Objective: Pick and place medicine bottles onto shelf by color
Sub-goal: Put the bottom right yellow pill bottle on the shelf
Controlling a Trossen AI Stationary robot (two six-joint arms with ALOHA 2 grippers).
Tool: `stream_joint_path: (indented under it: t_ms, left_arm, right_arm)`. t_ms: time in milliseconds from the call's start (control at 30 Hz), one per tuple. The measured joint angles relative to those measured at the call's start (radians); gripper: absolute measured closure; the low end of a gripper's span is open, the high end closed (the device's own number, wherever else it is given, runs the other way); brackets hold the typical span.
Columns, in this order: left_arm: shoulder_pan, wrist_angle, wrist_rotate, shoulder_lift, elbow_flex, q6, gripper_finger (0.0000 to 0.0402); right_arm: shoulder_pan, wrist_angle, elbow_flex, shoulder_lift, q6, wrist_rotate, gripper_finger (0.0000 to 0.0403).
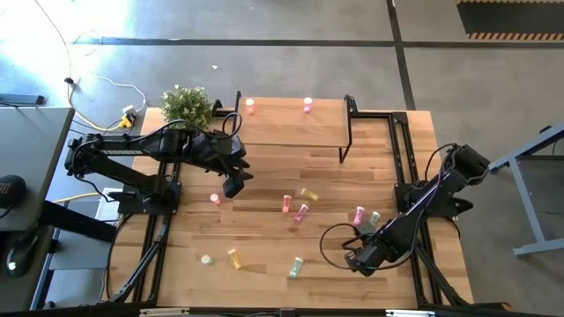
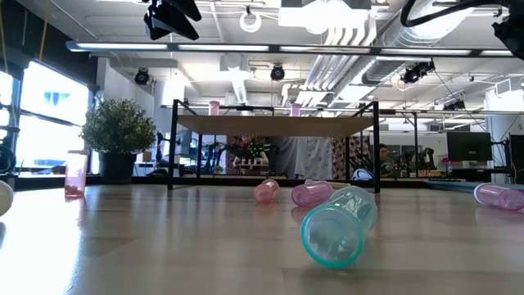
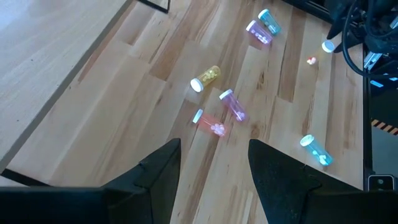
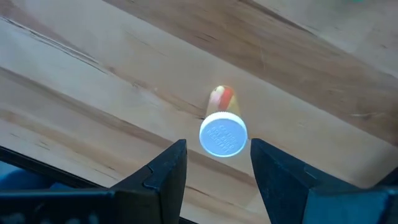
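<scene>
The shelf (image 1: 291,125) stands at the table's far middle with two pink bottles (image 1: 250,106) (image 1: 307,104) upright on its top. Several medicine bottles lie scattered on the table: salmon-red (image 1: 286,204), yellow (image 1: 308,194), pink (image 1: 359,215) and green (image 1: 296,267). My right gripper (image 4: 217,149) is open near the table's near right, pointing down over an upright salmon bottle with a white cap (image 4: 222,134). Its fingers stand on either side of the cap without touching it. My left gripper (image 3: 214,168) hangs open high above the table, in front of the shelf's left end.
A potted plant (image 1: 187,106) stands at the far left corner beside the shelf. A salmon bottle (image 1: 215,199) stands below the left gripper. A green bottle (image 2: 340,225) lies close to the low camera. Black frame rails (image 1: 405,150) run along the table's right side.
</scene>
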Motion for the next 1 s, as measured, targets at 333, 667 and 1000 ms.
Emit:
stream_joint_path:
  t_ms: [333, 667, 1000]
  left_arm:
    - [0.0, 0.003, 0.0, 0.0, 0.0, 0.002, 0.0222]
    - [0.002, 0.004, 0.0, 0.0, 0.0, 0.003, 0.0222]
    - [0.002, 0.004, 0.0, 0.0, 0.0, 0.003, 0.0222]
  right_arm:
    - [0.0, -0.015, 0.0, 0.028, -0.003, 0.002, 0.0233]
    - [0.0, -0.019, 0.0, 0.033, 0.005, 0.025, 0.0237]
    - [0.0, 0.007, 0.0, 0.069, 0.005, 0.002, 0.0264]
